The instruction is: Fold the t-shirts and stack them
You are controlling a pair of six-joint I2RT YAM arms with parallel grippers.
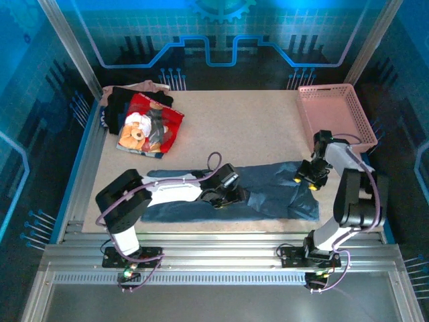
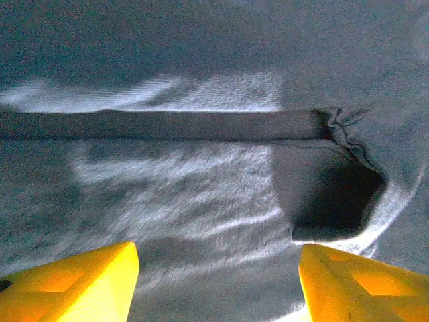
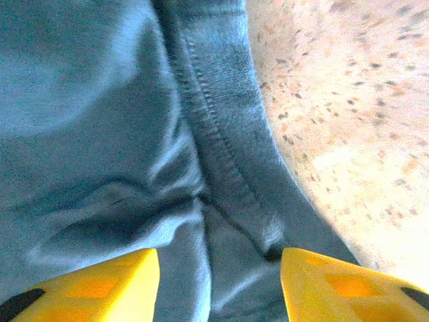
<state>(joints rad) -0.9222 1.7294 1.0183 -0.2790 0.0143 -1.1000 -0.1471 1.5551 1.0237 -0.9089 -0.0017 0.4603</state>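
Shirt (image 1: pixel 278 191) slate-blue, laid flat lengthwise, lightly wrinkled.

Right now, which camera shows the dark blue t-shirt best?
The top external view: the slate-blue t-shirt lies spread out, nearly whole, across the near side of the table. The left wrist view gives a close patch with a fold; the right wrist view, its stitched hem beside bare table.

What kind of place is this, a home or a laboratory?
Probably a robot lab cell: aluminium frame, blue printed backdrop, left arm and right arm bolted to rails by the table.
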